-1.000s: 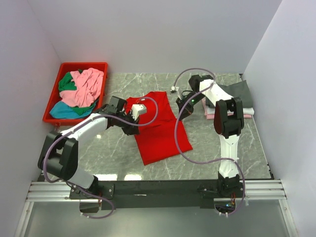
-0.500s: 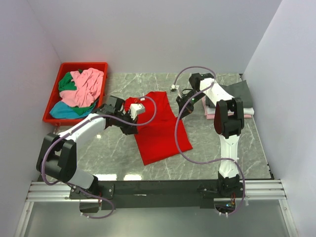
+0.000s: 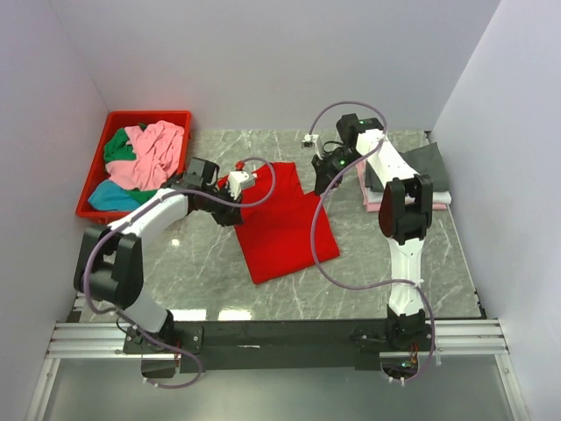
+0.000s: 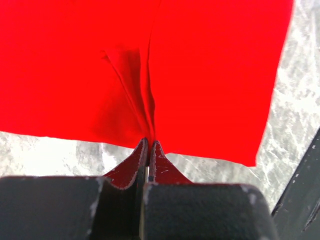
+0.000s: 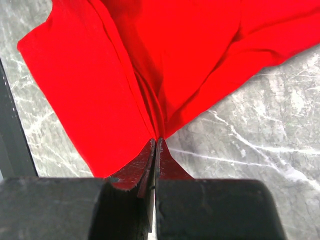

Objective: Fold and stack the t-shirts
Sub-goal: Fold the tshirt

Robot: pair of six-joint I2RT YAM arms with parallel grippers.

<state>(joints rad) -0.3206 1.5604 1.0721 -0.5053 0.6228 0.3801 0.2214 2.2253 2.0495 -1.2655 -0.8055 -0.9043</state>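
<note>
The red t-shirt (image 3: 285,230) lies spread on the marble table, middle lifted between both arms. My left gripper (image 3: 230,213) is shut on its left edge; in the left wrist view the cloth (image 4: 165,65) bunches into the closed tips (image 4: 149,143). My right gripper (image 3: 321,190) is shut on its right edge; in the right wrist view the cloth (image 5: 135,70) pinches into the tips (image 5: 155,141). Pink (image 3: 156,151), green (image 3: 117,147) and teal (image 3: 112,196) t-shirts are heaped in the red bin (image 3: 98,178). A dark grey t-shirt (image 3: 422,164) lies folded on a pink and white stack at the right.
The red plastic bin stands at the far left against the wall. The folded stack (image 3: 429,195) sits at the far right by the right wall. Grey marble tabletop (image 3: 394,272) shows in front of the red shirt. Purple cables loop over both arms.
Both grippers have moved toward the far side of the table, pulling the red shirt's near edge with them. The shirt has shifted slightly away from the arm bases.
</note>
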